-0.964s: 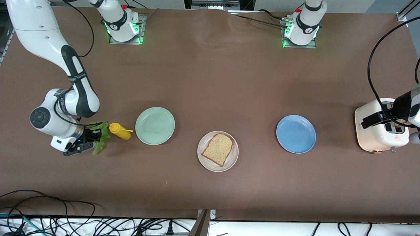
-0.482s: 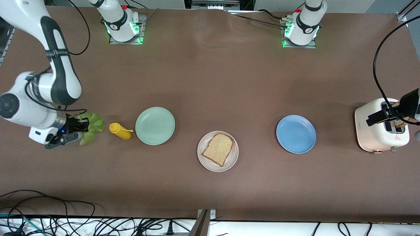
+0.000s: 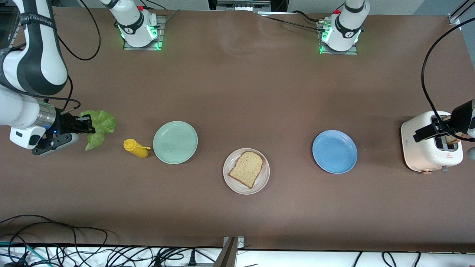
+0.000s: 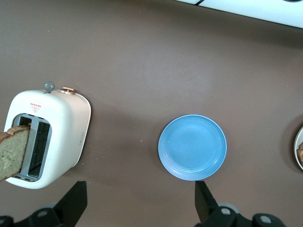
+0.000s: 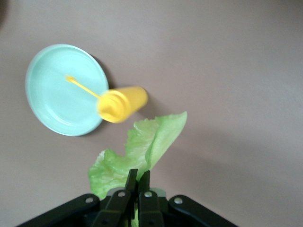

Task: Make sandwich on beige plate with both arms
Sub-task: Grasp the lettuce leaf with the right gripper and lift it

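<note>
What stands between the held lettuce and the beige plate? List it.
The right gripper, shut on the lettuce, is up at its end of the table. The yellow bottle and pale green plate stand between it and the beige plate; carried high, it should clear both.

Front cam: high, faces the bases, whole table [image 3: 237, 92]. Wrist cams look down, prob. from mid height. Shared w/ front: blue plate [image 4: 192, 153], green plate [image 5: 64, 90].

No wording can be made out with certainty. The squat white two-slot toaster [image 4: 47, 137] carries a small red mark and a line of print beside its slots, and the right arm's black band [image 3: 37, 19] bears pale lettering; neither is readable.
</note>
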### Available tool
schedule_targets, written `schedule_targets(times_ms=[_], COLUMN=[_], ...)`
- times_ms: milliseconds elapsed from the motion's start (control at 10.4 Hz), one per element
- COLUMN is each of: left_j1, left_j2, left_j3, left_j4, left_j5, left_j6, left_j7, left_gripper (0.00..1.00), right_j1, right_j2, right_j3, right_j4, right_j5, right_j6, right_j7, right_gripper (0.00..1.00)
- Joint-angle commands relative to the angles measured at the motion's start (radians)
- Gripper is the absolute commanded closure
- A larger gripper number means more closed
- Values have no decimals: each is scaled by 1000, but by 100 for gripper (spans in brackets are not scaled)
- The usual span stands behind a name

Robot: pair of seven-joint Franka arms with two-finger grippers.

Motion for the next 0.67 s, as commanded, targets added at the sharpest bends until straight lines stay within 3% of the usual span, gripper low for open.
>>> schedule_targets(times_ms=[0,385,578], left_j1=[5,7,7], left_j2=[-29,-30,-30], left_j3=[-7,-6,-4], left_j4=[-30,-30,-29], left_j5=[36,36,36], left_j6=[-5,-5,-5], left_j7=[22,20,20], left_gripper=[0,0,0], right_j1=[110,281,354], right_j2=[39,226,348], right_j3=[3,-5,-8], right_j4=[84,332,474], right_j5=[27,157,223], right_j6=[-29,4,93], right_j7=[174,541,707], right_gripper=[100,100,100])
